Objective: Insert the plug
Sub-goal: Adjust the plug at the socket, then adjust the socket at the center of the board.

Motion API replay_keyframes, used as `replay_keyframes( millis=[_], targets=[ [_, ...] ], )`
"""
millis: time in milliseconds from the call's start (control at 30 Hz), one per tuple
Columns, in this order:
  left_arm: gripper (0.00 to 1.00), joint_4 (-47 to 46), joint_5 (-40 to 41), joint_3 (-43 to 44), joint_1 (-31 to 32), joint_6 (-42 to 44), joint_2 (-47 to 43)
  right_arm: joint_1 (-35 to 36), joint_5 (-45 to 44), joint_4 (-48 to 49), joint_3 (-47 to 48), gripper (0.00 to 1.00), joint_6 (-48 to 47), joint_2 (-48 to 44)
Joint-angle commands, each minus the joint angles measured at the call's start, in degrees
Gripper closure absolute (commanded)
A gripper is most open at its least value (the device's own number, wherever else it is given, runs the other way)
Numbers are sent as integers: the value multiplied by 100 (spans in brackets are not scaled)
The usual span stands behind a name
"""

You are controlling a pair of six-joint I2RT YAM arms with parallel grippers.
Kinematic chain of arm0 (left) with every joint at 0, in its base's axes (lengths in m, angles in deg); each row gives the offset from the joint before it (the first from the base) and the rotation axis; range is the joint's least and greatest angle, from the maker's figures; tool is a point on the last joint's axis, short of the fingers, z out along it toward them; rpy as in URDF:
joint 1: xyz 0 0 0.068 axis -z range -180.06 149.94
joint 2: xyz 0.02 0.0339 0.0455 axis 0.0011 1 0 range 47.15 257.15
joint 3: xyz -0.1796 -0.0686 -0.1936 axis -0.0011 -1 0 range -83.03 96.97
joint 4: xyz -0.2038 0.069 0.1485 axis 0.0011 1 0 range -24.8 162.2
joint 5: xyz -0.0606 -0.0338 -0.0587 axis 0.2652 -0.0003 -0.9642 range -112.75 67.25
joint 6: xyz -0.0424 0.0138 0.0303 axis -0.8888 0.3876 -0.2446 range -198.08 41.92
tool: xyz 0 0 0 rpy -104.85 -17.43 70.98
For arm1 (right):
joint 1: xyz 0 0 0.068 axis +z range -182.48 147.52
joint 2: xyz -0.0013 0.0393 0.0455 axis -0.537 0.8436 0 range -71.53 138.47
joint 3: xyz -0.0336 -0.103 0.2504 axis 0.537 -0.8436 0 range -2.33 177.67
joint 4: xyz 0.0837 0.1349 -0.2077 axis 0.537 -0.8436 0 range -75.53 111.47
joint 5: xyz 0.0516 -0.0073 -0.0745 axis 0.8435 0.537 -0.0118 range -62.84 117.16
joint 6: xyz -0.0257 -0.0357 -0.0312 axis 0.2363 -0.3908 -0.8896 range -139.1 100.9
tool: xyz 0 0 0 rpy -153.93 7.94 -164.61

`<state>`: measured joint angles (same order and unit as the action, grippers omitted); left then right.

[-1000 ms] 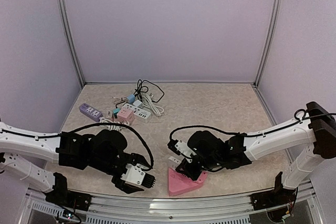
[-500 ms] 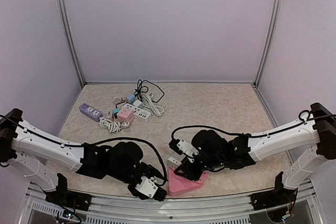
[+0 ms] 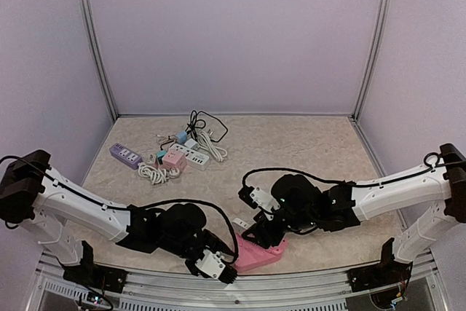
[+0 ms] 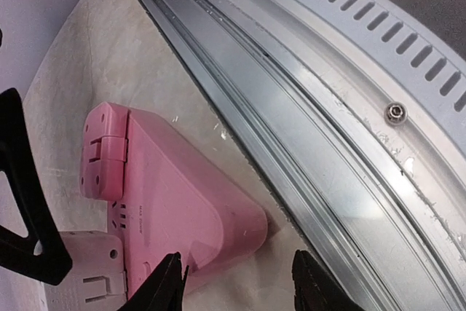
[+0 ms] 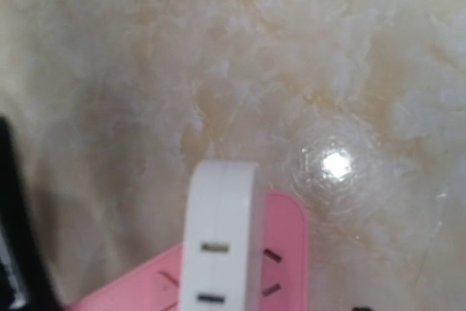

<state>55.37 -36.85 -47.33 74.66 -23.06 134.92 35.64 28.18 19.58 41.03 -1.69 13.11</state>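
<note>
Near rail (image 4: 328, 143): my left hand (image 4: 237, 261) is half open and empty, just short of the pink socket block's (image 4: 182, 202) near corner. White plug (image 5: 218, 238) touches the block's far side; I can't tell if it's seated. Right hand (image 3: 263, 232) hangs above it, parted, gripping nothing. Spare strips (image 3: 178, 152) sit far left on the worktop (image 3: 313, 151).

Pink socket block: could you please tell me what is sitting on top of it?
A white plug stands on the pink block, bare slots showing beside it. Its prongs and the holes beneath are covered, so how deep it sits cannot be seen.
</note>
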Motion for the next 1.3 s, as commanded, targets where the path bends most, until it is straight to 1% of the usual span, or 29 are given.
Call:
replay_keyframes(
  millis=[0, 200, 333, 500, 633, 733, 900, 1000, 1133, 1267],
  targets=[
    [53, -61, 45, 116, -25, 160, 266, -44, -58, -348, 99, 32, -44, -520],
    [64, -28, 12, 461, -63, 233, 593, -39, -314, -436, -230, 31, 56, -1101],
    [66, 24, -59, 677, -22, 150, 833, -36, -341, -446, -468, 31, 135, -1450],
    [68, -24, -96, 907, 87, 156, 1152, -38, -420, -553, -720, 30, 189, -1895],
    [68, -117, -118, 1368, 131, 170, 1466, -42, -547, -782, -815, 30, 299, -2320],
    [68, -85, -69, 1769, 124, 322, 1747, -44, -841, -1054, -861, 30, 472, -2724],
    [68, 1, -99, 1977, 132, 681, 1983, -44, -1388, -1643, -839, 29, 788, -3287],
    [55, 232, 125, 1901, 287, 747, 1700, -42, -1752, -2098, -669, 29, 1056, -3444],
    [42, 922, 890, 1977, 572, 425, 974, -38, -2078, -2470, -302, 30, 1373, -3504],
    [28, 2366, 1620, 2278, 719, 59, -59, -40, -2175, -2642, 341, 30, 1379, -3175]
  ],
)
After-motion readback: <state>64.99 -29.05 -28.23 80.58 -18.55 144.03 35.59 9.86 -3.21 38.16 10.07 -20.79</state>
